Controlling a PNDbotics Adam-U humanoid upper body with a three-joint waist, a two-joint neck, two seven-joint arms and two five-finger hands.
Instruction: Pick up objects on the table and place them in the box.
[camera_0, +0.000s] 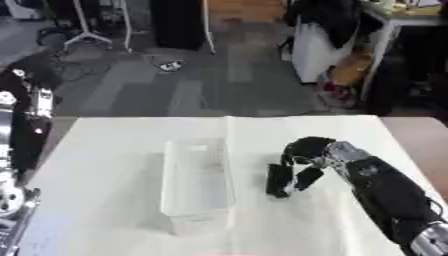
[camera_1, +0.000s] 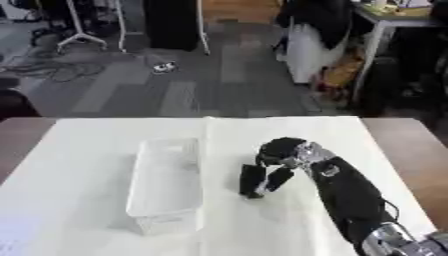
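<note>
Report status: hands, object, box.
Right hand down on table, fingers open round a small white object, right of the box. Box clear, nothing seen inside. Left arm at left edge, hand raised. Path to box unobstructed.

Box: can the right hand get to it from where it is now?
Probably yes. The right hand is just beside the clear box, fingers pointing down at the white table, a small white object between them.
</note>
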